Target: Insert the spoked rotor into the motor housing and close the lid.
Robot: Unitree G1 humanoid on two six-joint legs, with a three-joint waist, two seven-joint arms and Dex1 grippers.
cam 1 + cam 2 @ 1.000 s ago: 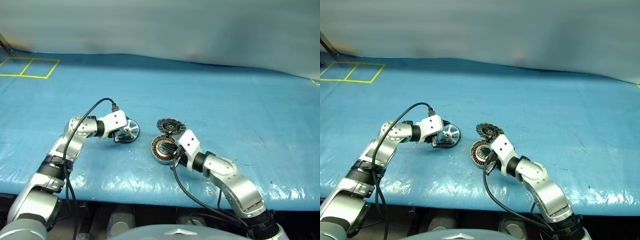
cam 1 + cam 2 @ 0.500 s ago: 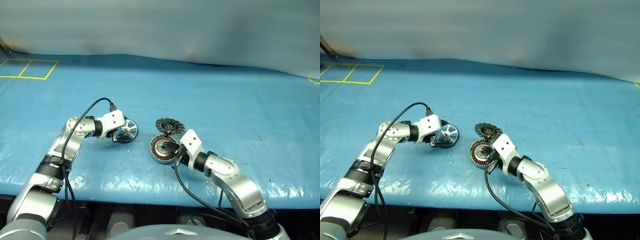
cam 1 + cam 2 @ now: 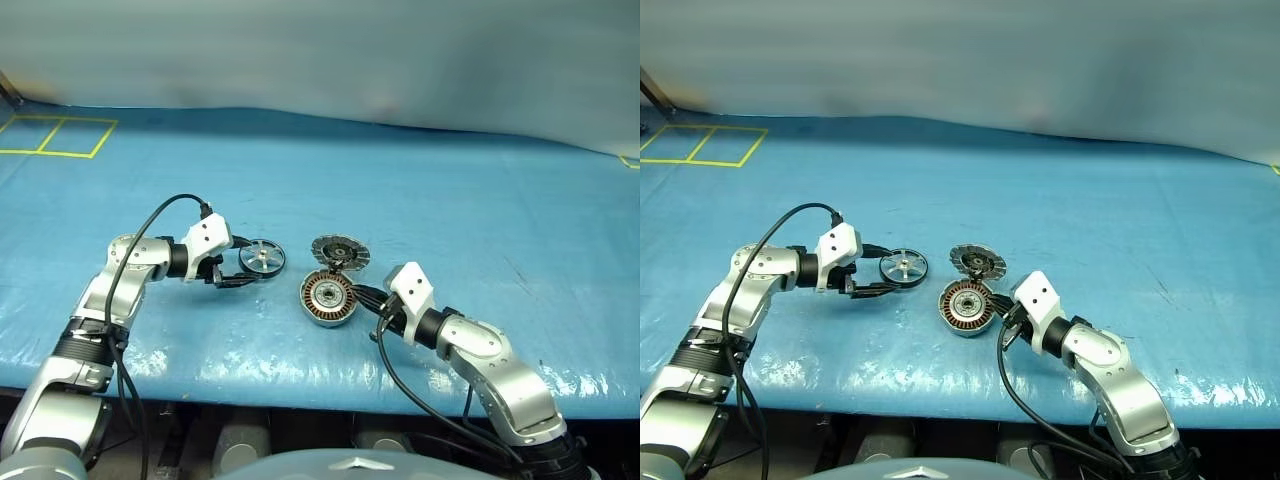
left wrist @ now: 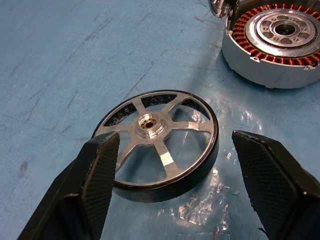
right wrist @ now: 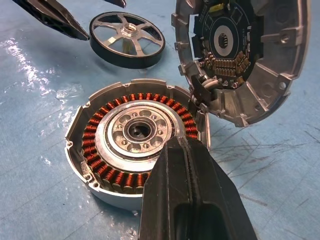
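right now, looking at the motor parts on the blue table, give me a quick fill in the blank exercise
1. The spoked rotor lies flat on the table between the ____ fingers of the left gripper.
2. The lid stands ____, hinged up from the edge of the motor housing.
3. The ring of windings inside the motor housing is ____ in colour.
4. The fingers of the right gripper are ____, at the right edge of the motor housing.

Missing words: open; open; copper-orange; shut
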